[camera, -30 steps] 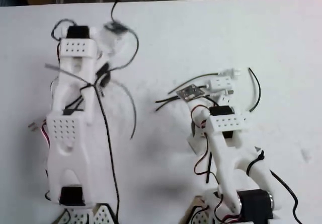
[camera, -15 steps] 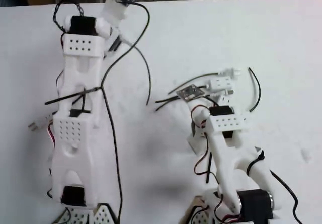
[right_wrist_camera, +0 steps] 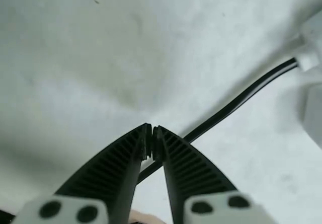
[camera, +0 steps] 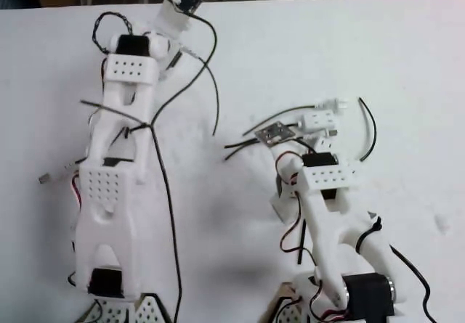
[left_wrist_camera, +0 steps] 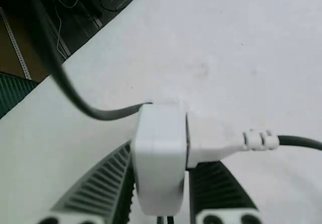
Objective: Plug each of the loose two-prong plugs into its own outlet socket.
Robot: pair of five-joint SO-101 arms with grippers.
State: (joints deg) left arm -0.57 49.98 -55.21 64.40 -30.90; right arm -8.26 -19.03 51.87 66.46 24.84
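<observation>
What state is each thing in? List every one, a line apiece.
left gripper: shut on the socket.
socket: clamped between the fingers, plug seated in it.
plug: pushed fully into the socket, no prongs showing.
right gripper: shut, tips together, holding nothing.
black cable: lying free, not gripped.

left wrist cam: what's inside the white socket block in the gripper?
A white plug butts against the side of the socket block, and its black cord trails away. The prongs are hidden inside the block, so how deep they go cannot be seen.
</observation>
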